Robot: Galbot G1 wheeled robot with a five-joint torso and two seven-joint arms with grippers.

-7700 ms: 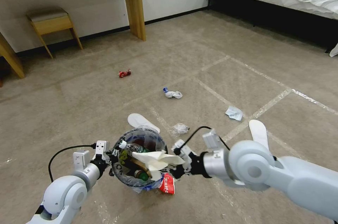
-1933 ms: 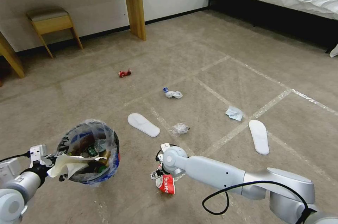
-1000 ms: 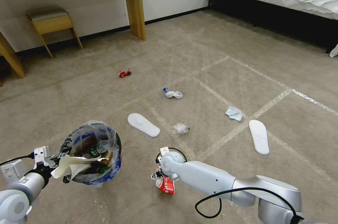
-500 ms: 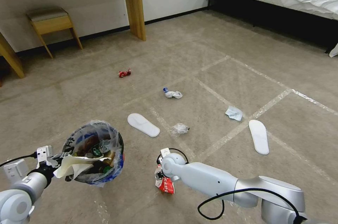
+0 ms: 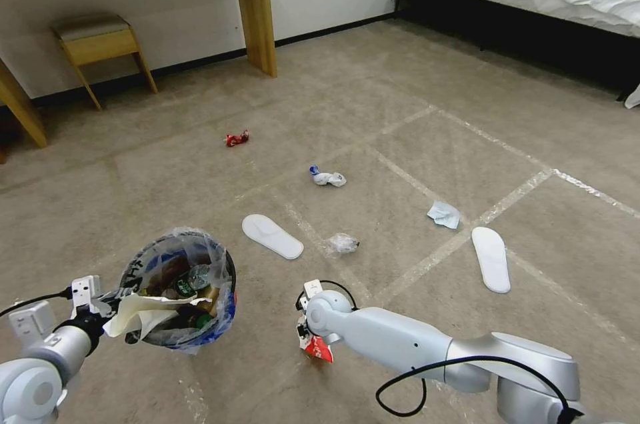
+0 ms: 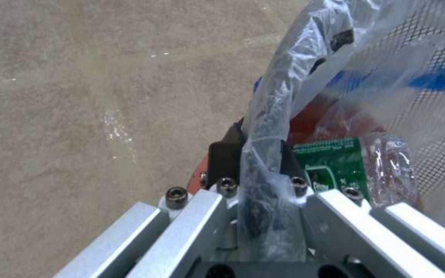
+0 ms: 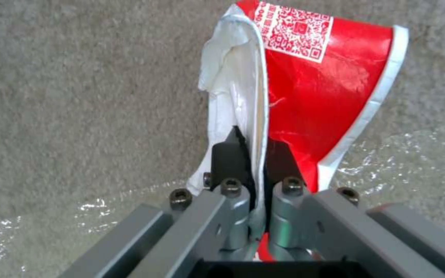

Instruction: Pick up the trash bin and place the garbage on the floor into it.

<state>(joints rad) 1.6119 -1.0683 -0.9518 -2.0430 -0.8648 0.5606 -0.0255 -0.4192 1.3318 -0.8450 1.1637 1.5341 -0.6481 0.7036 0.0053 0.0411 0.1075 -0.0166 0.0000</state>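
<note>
A: Where is the trash bin [image 5: 179, 297]?

B: Near left, part-filled; the left gripper [image 6: 257, 162] pinches its bagged rim.

A: And the right gripper [image 7: 253, 154]?

B: Near centre, pressed onto a red-white carton [image 5: 318, 347] low over the carpet; a pickup in hand, I judge; next calls for carrying it left over the rim; two slipper soles [image 5: 272, 236], tissues [image 5: 444, 215] and a red wrapper [image 5: 236, 139] lie farther off.

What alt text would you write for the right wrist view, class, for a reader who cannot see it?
The right gripper, its black fingers shut, pinches the white edge of a flattened red-and-white carton printed with QR codes. Beneath it lies beige carpet with a strip of clear tape.
</note>
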